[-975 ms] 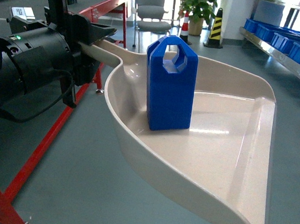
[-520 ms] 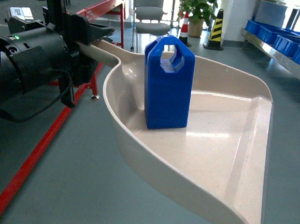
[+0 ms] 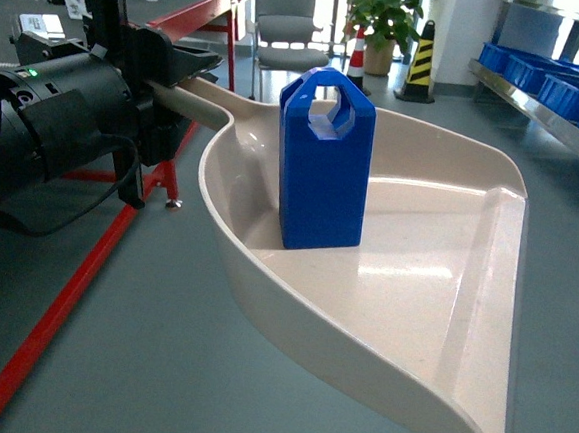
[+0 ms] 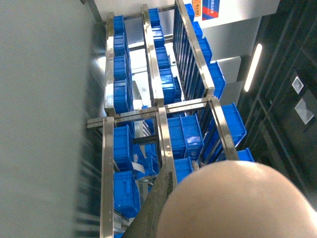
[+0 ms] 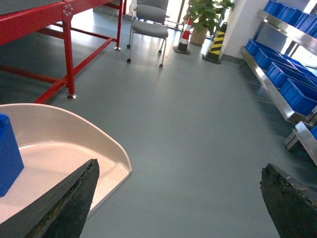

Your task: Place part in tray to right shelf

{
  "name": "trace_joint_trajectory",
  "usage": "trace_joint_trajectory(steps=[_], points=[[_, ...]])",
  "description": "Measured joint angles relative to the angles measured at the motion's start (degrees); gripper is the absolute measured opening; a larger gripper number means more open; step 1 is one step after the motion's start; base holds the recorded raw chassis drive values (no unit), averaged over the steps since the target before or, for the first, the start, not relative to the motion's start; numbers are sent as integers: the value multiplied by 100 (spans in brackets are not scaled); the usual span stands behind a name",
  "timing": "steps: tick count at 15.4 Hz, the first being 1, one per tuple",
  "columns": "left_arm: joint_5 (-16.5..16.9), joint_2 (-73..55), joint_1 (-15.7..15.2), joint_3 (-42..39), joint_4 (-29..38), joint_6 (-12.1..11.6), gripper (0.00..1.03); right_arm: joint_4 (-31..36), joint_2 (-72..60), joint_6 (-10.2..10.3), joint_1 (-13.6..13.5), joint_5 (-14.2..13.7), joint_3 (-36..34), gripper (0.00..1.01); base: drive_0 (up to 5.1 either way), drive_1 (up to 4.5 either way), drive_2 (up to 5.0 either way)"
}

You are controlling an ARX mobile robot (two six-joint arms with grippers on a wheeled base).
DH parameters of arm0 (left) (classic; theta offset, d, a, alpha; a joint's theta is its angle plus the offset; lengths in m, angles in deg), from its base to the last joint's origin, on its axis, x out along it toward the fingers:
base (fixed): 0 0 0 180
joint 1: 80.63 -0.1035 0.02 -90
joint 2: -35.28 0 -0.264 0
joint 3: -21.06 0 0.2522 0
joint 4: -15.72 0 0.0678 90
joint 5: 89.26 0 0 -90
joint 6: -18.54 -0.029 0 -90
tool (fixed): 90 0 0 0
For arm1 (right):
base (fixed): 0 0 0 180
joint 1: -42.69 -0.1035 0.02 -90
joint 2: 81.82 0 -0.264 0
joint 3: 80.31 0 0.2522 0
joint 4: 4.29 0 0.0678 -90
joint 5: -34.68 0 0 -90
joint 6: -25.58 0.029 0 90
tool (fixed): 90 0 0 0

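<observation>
Head view first: one blue part [image 3: 324,161], standing upright in one beige dustpan-style tray [image 3: 444,289], toward the back left of the pan near where the handle starts. The tray fills the middle and right of the frame, held up above the grey floor. Its long handle runs to the upper left and goes into the left gripper [image 3: 176,67], whose black jaws are pinched around it. Behind, at the top of the frame: one red-framed table [image 3: 200,14], one grey office chair [image 3: 290,21], one potted plant [image 3: 386,13], one red-and-white cone [image 3: 359,51] and one yellow-and-black striped cone [image 3: 419,56]. Far right there's a steel shelf [image 3: 539,101] with several blue crates [image 3: 571,83] on it, well apart from the tray.

Left wrist view: the picture is turned sideways and partly blurred. A beige rounded surface, the tray [image 4: 237,203], fills the lower right. Beyond it stands a steel rack [image 4: 158,109] loaded with lots of blue crates [image 4: 183,134], too many to count properly. Can't tell the finger gap here.

Right wrist view: two dark fingertips [image 5: 69,198] at the bottom corners, spread wide, holding nothing. So the right gripper [image 5: 178,203] is open over bare floor. The tray rim [image 5: 99,144] and a sliver of the part [image 5: 7,153] show at lower left, just beside the left-hand fingertip.
</observation>
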Motion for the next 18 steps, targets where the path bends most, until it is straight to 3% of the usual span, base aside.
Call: trace_joint_trajectory(steps=[18], points=[[-2,0,0,0,2,-2,12,-15,2,-2,0,-2,0,98,14,438,-410]])
